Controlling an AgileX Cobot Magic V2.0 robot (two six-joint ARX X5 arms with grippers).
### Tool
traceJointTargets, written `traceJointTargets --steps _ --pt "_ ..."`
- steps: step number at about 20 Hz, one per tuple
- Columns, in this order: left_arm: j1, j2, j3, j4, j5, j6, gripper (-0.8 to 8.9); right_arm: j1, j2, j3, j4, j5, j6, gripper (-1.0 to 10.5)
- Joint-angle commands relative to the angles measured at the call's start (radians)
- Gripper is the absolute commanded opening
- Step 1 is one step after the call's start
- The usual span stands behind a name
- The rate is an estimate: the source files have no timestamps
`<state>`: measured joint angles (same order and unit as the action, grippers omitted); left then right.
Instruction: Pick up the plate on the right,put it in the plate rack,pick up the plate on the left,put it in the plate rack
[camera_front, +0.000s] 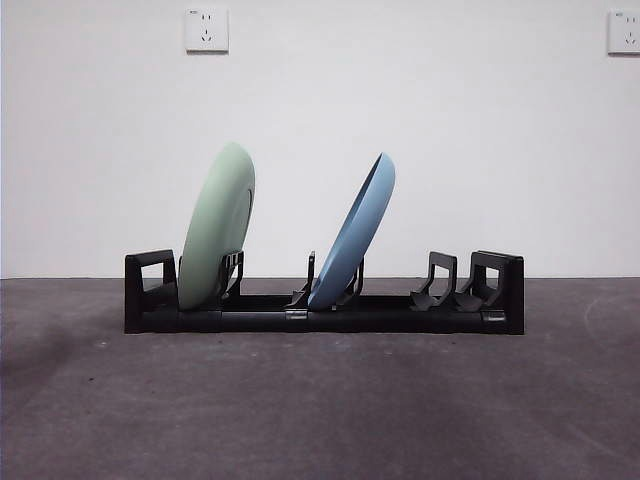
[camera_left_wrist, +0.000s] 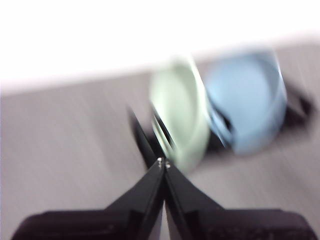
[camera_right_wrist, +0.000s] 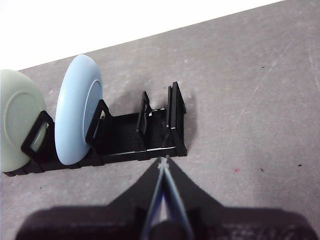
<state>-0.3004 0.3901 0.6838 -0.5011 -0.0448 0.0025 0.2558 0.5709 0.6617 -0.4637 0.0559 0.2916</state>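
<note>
White wall (camera_front: 400, 100), two sockets (camera_front: 206, 29), grey table (camera_front: 320, 410)

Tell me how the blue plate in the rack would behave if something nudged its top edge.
The blue plate leans steeply, held only low between prongs of the plate rack, so it would probably rock or tip rather than slide. Its smooth surface looks slippery. It seems rigid, likely keeping its shape. Both claws stand clear of it.
</note>
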Motion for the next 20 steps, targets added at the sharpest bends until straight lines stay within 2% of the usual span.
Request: traceJointTargets --steps 1,4,7,11,17,20 --pt "0.084 -0.082 -0.132 0.151 -0.001 0.034 -0.01 0.001 -0.002 -0.008 0.006 0.003 0.006 0.0" --pt "0.19 -0.206 -0.33 0.304 0.004 0.03 0.0 0.001 -0.002 -0.008 0.006 0.003 0.006 0.0" --pt "0.249 -0.298 -0.469 0.317 0.027 0.024 0.0 0.001 -0.002 -0.008 0.006 0.003 0.006 0.0" --pt "0.262 -0.383 -0.581 0.317 0.023 0.024 -0.01 0.001 -0.002 -0.008 0.006 0.004 0.006 0.0" --pt "0.262 -0.388 -0.656 0.314 0.023 0.015 0.0 0.001 -0.002 -0.008 0.006 0.004 0.006 0.0" --pt "0.262 -0.388 -0.681 0.319 0.024 -0.016 -0.01 0.001 -0.002 -0.008 0.006 0.003 0.006 0.0"
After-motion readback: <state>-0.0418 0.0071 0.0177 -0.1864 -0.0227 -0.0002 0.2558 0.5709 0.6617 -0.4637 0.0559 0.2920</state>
